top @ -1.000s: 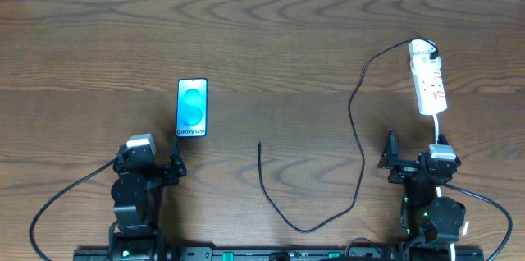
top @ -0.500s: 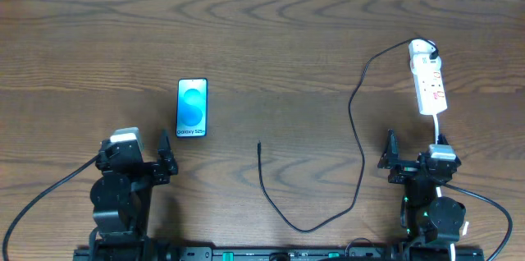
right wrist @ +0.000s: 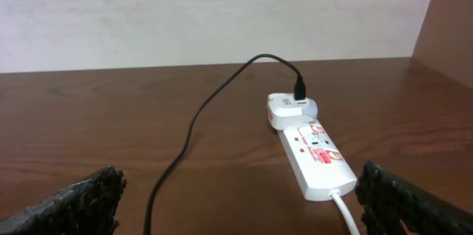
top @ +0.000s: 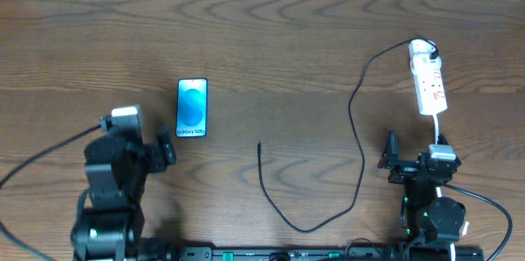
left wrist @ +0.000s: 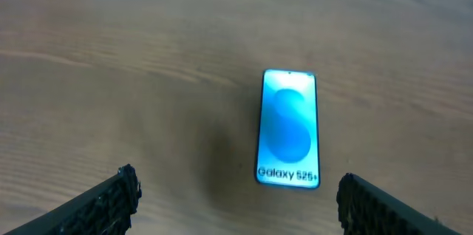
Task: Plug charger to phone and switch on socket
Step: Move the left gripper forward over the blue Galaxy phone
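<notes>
Both wide open and empty, left end effector (left wrist: 236, 209) and right end effector (right wrist: 240, 205); blue-screened rectangular smartphone (top: 193, 107) lies unbraced left-centre on the wooden desk (top: 287, 31), thin black charger cable (top: 271, 199) mid-frame, so pushing the tip in could skid it away.

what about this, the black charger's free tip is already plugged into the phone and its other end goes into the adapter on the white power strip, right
Not quite. The overhead view shows the charger with its free tip lying loose on the table, apart from the phone, not plugged in. Its other end does go into the adapter on the white power strip.
</notes>
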Available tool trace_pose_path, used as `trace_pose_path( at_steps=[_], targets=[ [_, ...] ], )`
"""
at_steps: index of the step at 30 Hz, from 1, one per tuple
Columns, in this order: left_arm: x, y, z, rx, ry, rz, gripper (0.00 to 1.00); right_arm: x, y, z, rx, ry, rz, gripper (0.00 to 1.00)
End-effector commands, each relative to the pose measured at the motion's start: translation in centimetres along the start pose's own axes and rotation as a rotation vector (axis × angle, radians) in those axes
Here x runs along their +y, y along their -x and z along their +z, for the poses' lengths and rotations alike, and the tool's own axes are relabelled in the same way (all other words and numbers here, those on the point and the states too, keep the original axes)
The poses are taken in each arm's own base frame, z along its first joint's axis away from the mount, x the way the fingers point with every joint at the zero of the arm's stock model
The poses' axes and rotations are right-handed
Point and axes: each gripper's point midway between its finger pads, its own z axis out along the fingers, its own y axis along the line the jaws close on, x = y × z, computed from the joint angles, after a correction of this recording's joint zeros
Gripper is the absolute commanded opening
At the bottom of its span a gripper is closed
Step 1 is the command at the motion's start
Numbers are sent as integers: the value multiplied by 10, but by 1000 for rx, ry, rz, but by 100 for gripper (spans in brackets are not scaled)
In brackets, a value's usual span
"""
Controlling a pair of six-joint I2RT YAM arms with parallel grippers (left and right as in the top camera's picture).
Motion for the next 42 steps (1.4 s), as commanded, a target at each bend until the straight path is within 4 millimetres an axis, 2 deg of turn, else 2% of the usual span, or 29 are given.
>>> trace_pose_path(
  at_steps=[1,9,18,31,42],
  targets=[
    [1,15,3,47,13,9,87,0,0,0,-3,-3,10,99],
    [-4,32,13,196,10,31,87,0,0,0,-3,-3,10,99],
    [-38,56,30,304,-57,133,87,0,0,0,-3,-3,10,99],
    [-68,47,79,620,-74,210,87,0,0,0,-3,-3,10,99],
    [-77,29,102,728,-71,243,87,0,0,0,-3,-3,10,99]
  ],
)
